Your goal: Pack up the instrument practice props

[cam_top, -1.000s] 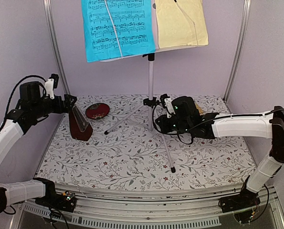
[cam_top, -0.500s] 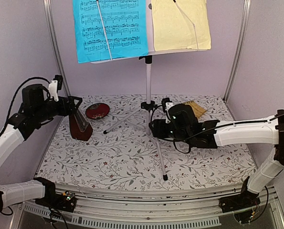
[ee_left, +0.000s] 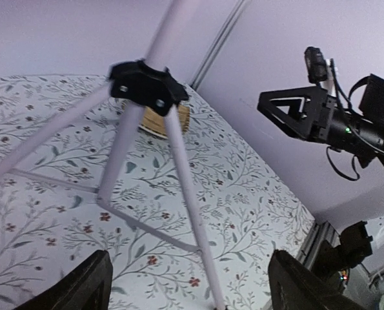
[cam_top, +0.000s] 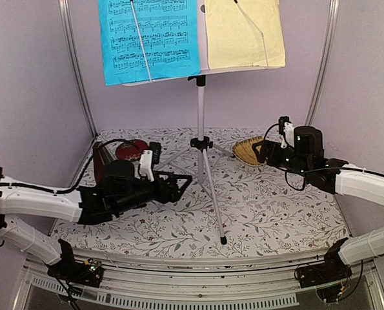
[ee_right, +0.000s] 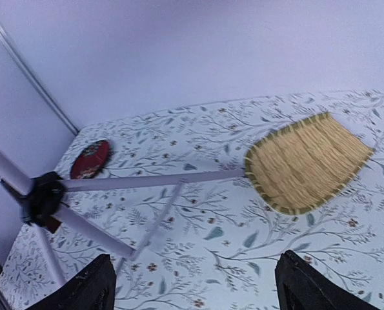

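The silver music stand (cam_top: 201,110) stands upright mid-table on its tripod. A blue music sheet (cam_top: 150,39) and a pale-yellow one (cam_top: 243,32) rest on its desk. The dark red-brown metronome (cam_top: 99,165) is at the left, mostly hidden behind my left arm. My left gripper (cam_top: 184,186) is open, low and just left of the stand's front leg (ee_left: 185,194); the tripod hub (ee_left: 143,87) is ahead of my left gripper (ee_left: 192,290). To the right of the stand, my right gripper (cam_top: 257,153) is open and holds nothing. In the right wrist view, table shows between the fingers of my right gripper (ee_right: 198,287).
A red oval dish (cam_top: 130,148) lies at the back left, also seen in the right wrist view (ee_right: 90,159). A woven straw fan-shaped tray (ee_right: 304,161) lies at the back right, next to one tripod leg tip. Metal frame posts (cam_top: 75,64) stand at both back corners.
The right gripper opened, let go of the stand and drew back to the right. The left arm swung from the metronome to the tripod's front leg. The stand stayed upright.
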Tool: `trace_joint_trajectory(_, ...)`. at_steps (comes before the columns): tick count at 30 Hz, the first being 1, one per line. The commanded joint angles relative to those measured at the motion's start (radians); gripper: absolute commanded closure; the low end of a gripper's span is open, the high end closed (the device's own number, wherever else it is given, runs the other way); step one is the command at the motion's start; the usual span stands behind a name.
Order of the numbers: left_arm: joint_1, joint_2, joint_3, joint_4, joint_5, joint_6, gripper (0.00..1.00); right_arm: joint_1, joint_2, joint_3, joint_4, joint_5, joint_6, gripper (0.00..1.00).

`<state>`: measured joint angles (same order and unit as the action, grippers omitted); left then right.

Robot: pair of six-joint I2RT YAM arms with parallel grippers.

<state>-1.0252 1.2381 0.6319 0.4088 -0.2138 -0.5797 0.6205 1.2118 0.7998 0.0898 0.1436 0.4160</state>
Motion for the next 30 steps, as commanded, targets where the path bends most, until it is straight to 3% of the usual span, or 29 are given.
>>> trace_joint_trajectory(1, -0.065, 0.210, 0.129, 0.278, -0.001, -0.104, 0.15, -0.119, -0.042, -0.060, -0.034, -0.178, 0.023, 0.13)
trace_joint_trajectory(10, -0.047, 0.485, 0.304, 0.189, -0.090, -0.235, 0.10, -0.169, -0.115, -0.123, -0.010, -0.215, 0.051, 0.12)
trace_joint_trajectory(14, -0.030, 0.546, 0.364, 0.163, -0.084, -0.238, 0.14, -0.171, -0.128, -0.135, 0.001, -0.217, 0.064, 0.12)
trace_joint_trajectory(21, 0.014, 0.600, 0.386, 0.189, -0.063, -0.234, 0.57, -0.171, -0.154, -0.160, 0.002, -0.197, 0.074, 0.12)
trace_joint_trajectory(30, 0.033, 0.611, 0.423, 0.161, -0.032, -0.173, 0.95, -0.173, -0.195, -0.173, -0.011, -0.160, 0.082, 0.12)
